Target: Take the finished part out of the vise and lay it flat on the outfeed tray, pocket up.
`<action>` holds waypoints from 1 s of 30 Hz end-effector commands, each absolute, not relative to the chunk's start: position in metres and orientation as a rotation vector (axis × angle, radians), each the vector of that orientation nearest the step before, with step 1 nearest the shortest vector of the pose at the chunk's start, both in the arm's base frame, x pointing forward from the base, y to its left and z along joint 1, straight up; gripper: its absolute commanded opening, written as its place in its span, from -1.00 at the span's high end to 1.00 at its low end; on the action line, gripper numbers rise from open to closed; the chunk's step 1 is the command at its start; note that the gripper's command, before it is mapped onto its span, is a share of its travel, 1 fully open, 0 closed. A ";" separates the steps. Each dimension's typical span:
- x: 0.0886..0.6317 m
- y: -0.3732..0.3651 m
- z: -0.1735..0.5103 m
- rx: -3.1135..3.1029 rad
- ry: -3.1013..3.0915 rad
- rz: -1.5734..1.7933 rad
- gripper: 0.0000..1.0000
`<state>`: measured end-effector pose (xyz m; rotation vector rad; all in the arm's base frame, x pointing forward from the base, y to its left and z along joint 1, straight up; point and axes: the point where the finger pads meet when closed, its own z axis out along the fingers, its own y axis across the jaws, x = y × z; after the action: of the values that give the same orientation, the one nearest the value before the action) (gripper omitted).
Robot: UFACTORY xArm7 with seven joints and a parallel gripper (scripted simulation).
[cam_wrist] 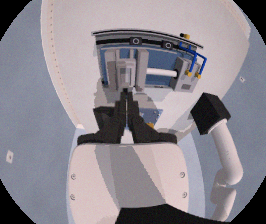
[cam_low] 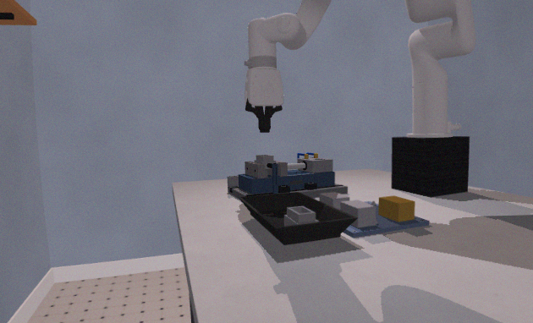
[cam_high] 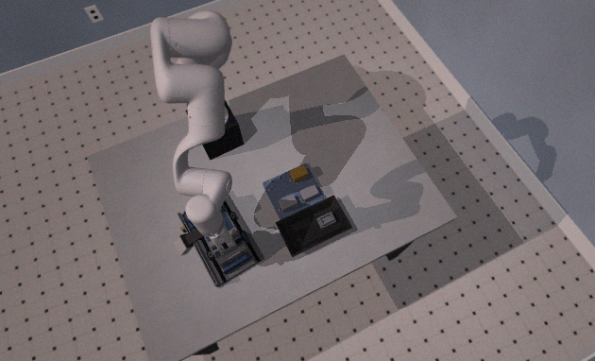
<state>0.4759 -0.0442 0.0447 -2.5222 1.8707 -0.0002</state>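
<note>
While the claw (cam_low: 265, 127) hangs high over the vise (cam_low: 285, 178), fingers pressed together on nothing, a pocketed part (cam_low: 300, 214) sits in the outfeed tray (cam_low: 318, 234)

Part lies below and off to the claw's side, on the tray floor, pocket up, well apart from the fingertips. A grey block (cam_low: 260, 166) sits in the vise straight beneath the claw. Judging by this, placing and release are still to come for the block in the vise
</note>
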 end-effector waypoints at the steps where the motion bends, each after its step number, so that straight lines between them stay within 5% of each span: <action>1: 0.477 -0.044 0.046 -2.520 1.870 -0.005 1.00; 7: 0.477 -0.044 0.046 -2.520 1.870 -0.005 1.00; 8: 0.477 -0.044 0.046 -2.520 1.870 -0.005 -0.37; 30: 0.477 -0.044 0.046 -2.520 1.870 -0.005 -0.37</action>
<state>0.4759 -0.0442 0.0447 -2.5222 1.8707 -0.0002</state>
